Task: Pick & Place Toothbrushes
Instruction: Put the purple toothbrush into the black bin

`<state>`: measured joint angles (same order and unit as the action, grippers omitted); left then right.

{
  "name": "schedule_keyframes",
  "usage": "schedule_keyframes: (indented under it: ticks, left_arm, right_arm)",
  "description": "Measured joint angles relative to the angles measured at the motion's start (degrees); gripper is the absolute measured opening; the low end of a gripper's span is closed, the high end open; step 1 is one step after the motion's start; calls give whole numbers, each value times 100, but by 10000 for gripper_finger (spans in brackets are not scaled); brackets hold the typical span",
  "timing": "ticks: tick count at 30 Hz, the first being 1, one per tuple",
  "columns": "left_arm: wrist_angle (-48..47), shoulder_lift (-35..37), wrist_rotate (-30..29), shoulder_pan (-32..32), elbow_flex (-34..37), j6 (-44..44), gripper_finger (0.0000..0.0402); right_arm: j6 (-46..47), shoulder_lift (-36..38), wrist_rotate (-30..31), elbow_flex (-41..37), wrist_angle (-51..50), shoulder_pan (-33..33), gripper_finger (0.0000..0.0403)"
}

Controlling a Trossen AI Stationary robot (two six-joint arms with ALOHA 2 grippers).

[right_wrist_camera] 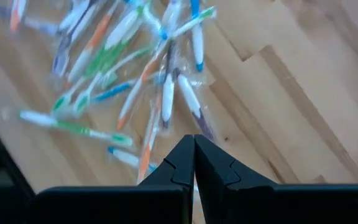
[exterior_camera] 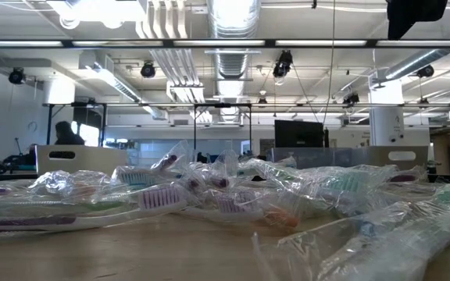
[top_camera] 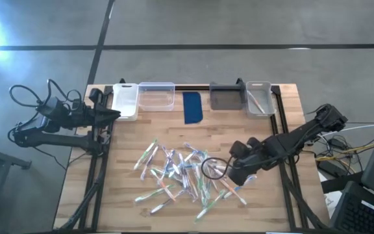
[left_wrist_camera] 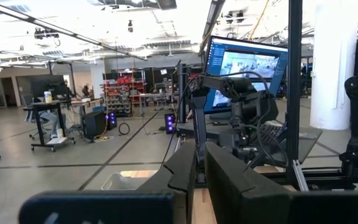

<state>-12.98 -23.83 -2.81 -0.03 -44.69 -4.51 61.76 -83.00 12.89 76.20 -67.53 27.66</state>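
wooden table (top_camera: 128, 136) – right claw (right_wrist_camera: 194, 144) pressed together, empty, over toothbrushes (top_camera: 180, 172).

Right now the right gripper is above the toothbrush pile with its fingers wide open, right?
Not quite. The right gripper is above the toothbrushes, but its fingers are shut, tips pressed together with nothing between them. The right wrist view shows this.

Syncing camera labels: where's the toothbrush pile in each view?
High view: toothbrush pile at table centre, right gripper at its right edge.
Low view: fills the foreground, in clear wrappers.
Left wrist view: not in it.
Right wrist view: spread beyond the shut jaws.
Shared landmark: the wooden tabletop.
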Motion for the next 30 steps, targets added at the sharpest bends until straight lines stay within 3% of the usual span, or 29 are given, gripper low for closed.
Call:
schedule_keyframes:
  ticks: [7,18,21,30]
  left_arm:
    - [-1,2,0,0,0,0,42]
    - [0,0,-2,2,0,0,42]
    - [0,1,0,2,0,0,42]
    - [0,2,-2,2,0,0,42]
  right_arm:
    - [-952,-38,-564,-111,4,-221,8]
    - [-2190,-339,-678,-167,24,-646,19]
    - [-2104,-337,-612,-177,42,-748,46]
    - [-404,-260,18,-214,-172,-1007,143]
